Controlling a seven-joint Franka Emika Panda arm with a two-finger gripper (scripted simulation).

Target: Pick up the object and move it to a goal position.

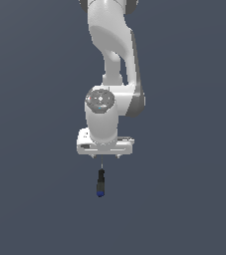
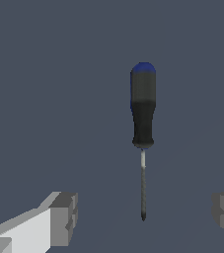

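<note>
The object (image 1: 100, 181) is a slim screwdriver with a thin shaft, a black handle and a blue end. It lies flat on the dark floor just in front of the arm in the exterior view. In the wrist view the object (image 2: 143, 106) lies lengthwise, its shaft tip pointing toward the fingers. My gripper (image 1: 106, 156) hovers above the shaft end, open, holding nothing. Two grey fingertips (image 2: 64, 218) show wide apart in the wrist view, with the gripper (image 2: 145, 212) midpoint near the shaft tip.
A plain dark grey floor (image 1: 35, 199) surrounds the tool. The white arm (image 1: 112, 50) rises behind the gripper in the exterior view.
</note>
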